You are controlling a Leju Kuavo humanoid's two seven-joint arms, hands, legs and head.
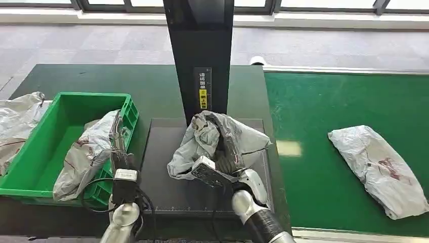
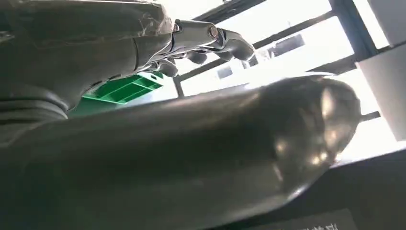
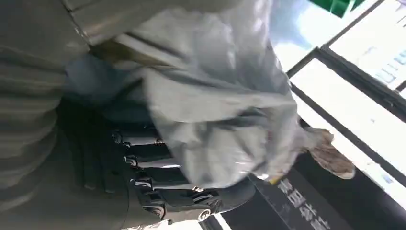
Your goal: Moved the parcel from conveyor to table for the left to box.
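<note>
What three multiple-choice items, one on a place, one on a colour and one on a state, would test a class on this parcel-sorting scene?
1. Where does the parcel that no hand touches lie?
A. on the green belt
B. in the crate
C. on the floor

2. What colour is the crate?
A. blue
B. green
C. red

3. What is the right hand doing?
A. hanging free
B. resting on the crate
C. holding a grey bag over the dark tray

Answers: 1 A, it lies alone on the belt. 2 B, its walls are bright green. 3 C, dark fingers wrap the bag in the right wrist view.
</note>
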